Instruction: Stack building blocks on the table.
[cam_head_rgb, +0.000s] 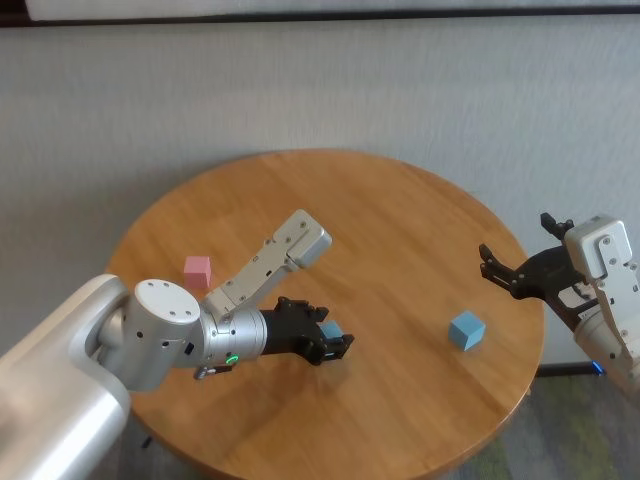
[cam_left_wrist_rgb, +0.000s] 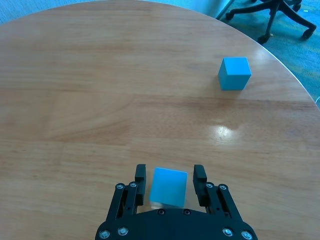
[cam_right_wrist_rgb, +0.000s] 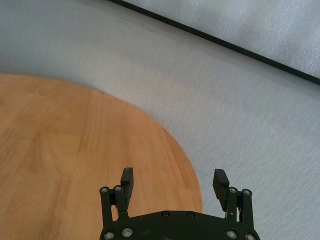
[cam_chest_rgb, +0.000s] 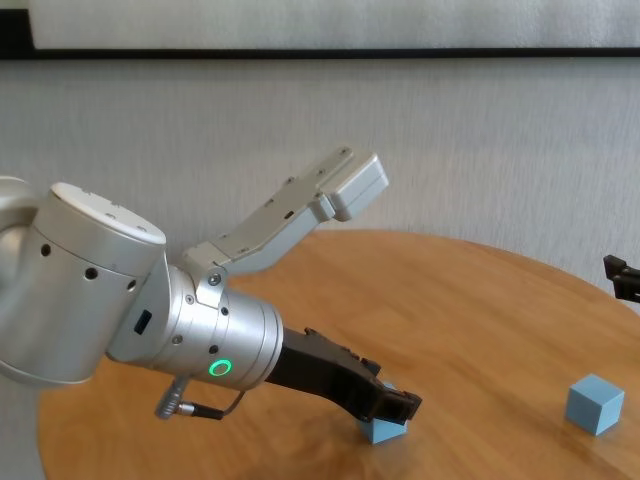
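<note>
Your left gripper (cam_left_wrist_rgb: 169, 176) sits low on the bench (cam_head_rgb: 400, 240), fingers either side of a tilted light blue block (cam_left_wrist_rgb: 168, 187); can't tell if it's gripped; right gripper (cam_right_wrist_rgb: 173, 181) released at bench edge; second blue block (cam_head_rgb: 466, 330) near it; pink block (cam_head_rgb: 197, 271) far left.

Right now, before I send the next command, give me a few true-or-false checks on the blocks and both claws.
1. A light blue block sits between the left claw's fingers. True.
2. The pink block is stacked on a blue one. False: it stands alone on the table.
3. The right claw holds a block. False: it is open and empty, at the table's right edge.
4. The second blue block stands free on the table. True.
</note>
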